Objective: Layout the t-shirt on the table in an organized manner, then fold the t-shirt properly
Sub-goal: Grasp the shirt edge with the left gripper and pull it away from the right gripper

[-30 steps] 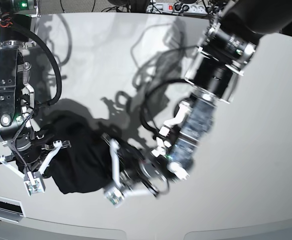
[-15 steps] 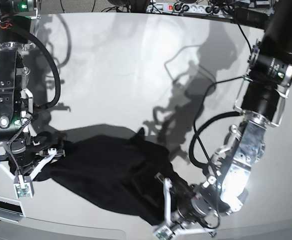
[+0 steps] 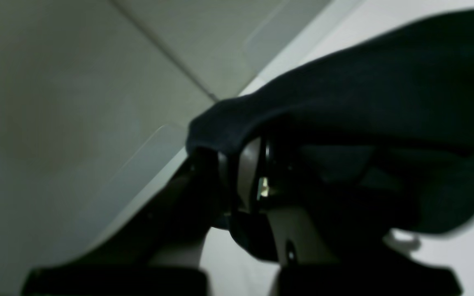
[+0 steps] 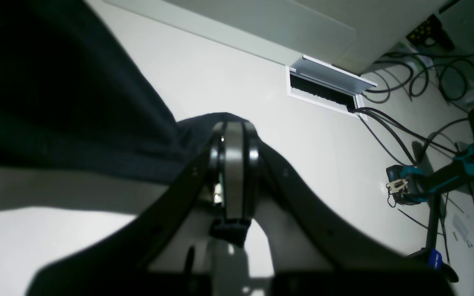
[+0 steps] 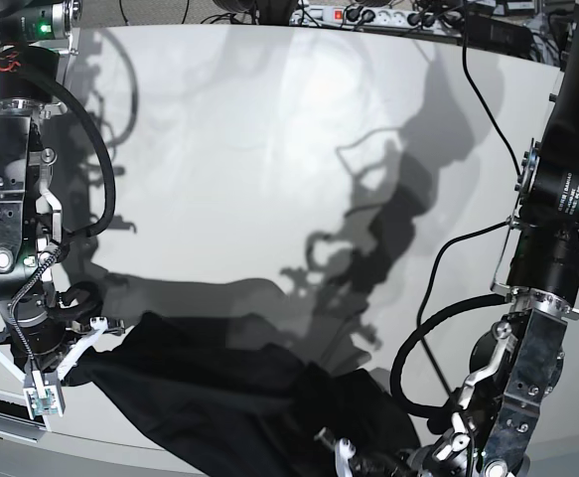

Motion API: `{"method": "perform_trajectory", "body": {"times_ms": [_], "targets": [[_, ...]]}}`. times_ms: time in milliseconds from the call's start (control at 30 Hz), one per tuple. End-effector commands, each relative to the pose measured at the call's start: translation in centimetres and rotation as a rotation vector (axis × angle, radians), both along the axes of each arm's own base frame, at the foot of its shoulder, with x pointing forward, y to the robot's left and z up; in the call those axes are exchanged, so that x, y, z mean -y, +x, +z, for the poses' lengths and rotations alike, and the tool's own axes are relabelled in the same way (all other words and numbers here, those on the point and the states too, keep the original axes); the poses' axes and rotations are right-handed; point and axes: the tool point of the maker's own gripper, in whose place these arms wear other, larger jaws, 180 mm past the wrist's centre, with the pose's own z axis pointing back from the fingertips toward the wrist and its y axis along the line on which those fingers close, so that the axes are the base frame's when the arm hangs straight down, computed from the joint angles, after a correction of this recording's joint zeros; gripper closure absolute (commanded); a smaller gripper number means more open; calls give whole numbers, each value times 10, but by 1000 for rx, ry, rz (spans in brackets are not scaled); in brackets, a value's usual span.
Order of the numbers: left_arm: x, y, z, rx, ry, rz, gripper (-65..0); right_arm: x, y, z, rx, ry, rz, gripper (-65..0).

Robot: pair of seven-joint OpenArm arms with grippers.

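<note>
The black t-shirt (image 5: 219, 397) is stretched out along the front edge of the white table (image 5: 269, 149), held at both ends. My right gripper (image 5: 49, 383) is shut on its left end; in the right wrist view the gripper (image 4: 235, 129) has its jaws closed with t-shirt fabric (image 4: 56, 102) draped over the tips. My left gripper (image 5: 357, 462) is shut on the shirt's right end at the bottom of the base view. In the left wrist view the gripper (image 3: 245, 154) pinches the t-shirt (image 3: 364, 82) above the table (image 3: 467, 259). No logo shows.
A power strip (image 5: 354, 15) and cables lie at the table's far edge. In the right wrist view a cable slot (image 4: 323, 88) is set into the table (image 4: 241, 74), with black cables and a teal drill (image 4: 447, 176) to its right.
Both grippers have moved toward the table's front edge. The left gripper has pulled right, away from the right one, and the bunched shirt has spread into a wide band between them.
</note>
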Motion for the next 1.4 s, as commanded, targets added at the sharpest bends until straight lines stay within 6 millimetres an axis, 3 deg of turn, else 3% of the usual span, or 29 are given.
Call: {"method": "perform_trajectory", "body": {"times_ms": [0,167,333,433,533,733,900,967,1133,1267,1367], "targets": [[6,-1,19,32,-21,-36,0,4,6,23,72,-23,-1,0],[16,-35,-48,-191,36,-157,0,-11,2,9,6,-49,100,0],[7,-73,-131,-436,53,-206,0,-33,-19,-31,-152,-66,253,0],[-7,-90,-170,-535,71,-191,0,-28,-31,-47,-220,-82,249,0],[-23,-102,-197,-595,100,-157,0,-15,-39,-56,-279,-112,218,0],[-49,-105,-205,-620,153,-114,0,38,-41,-41,-243,-198,-37,0],[-49,-99,-199,-629,89,-65,0,39,-49,-51,-298,-156,-65,0],[-45,-103,-200,-645,67,-76,-61,31,-57,-64,-346,-138,-18,0],[-52,-115,-211,-693,123,-90,-338,12,-89,-103,-495,-134,118,0],[-54,-116,-211,-705,118,-91,-371,13,-106,-119,-547,-136,124,0],[-57,-119,-213,-720,135,-85,-371,18,-112,-122,-553,-129,94,-242]]}}
